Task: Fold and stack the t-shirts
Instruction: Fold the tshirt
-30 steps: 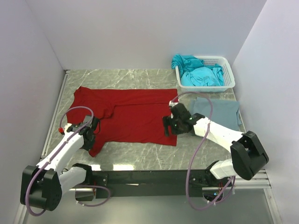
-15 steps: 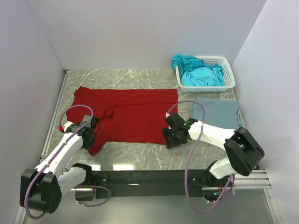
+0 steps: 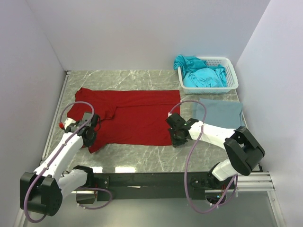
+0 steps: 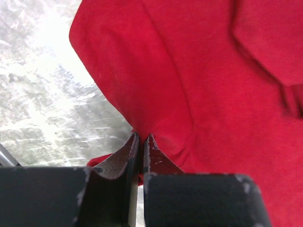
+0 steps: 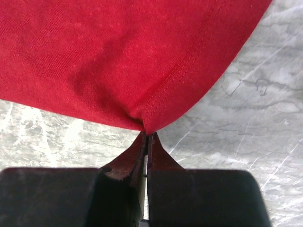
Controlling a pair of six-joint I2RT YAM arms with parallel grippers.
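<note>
1. Garment in hand: the dark red t-shirt [image 3: 128, 116] lies flat, its far side folded in, across the middle of the tabletop [image 3: 142, 161], long side running left to right, hem end to the right.
2. Left pincer [image 4: 141, 138]: closed to a sliver on the near-left edge of the red cloth, by the sleeve. A pinch of fabric is seen caught between the tips.
3. Right pincer [image 5: 147, 135]: shut tight on the near-right hem corner. The stitched hem is drawn to a point where it enters the tips.
4. Other garments: a grey-blue t-shirt [image 3: 220, 113] lies as a flat rectangle, apparently folded, just right of the red one. Turquoise t-shirts [image 3: 201, 75] are heaped in the white basket [image 3: 230, 66] at the far right corner.
5. Step judged: the second fold of the red shirt. Both grips on the near edge are taken; no lift is evident, as most of the cloth lies flat on the tabletop.
6. Next move, as judged: both pincers are to be raised together and carried toward the far edge at an even pace, with the near edge kept taut between them, so that the near half is laid squarely over the far half.
7. Risk noted: an uneven lift would skew the fold, and the near sleeve may bunch under the left grip.
</note>
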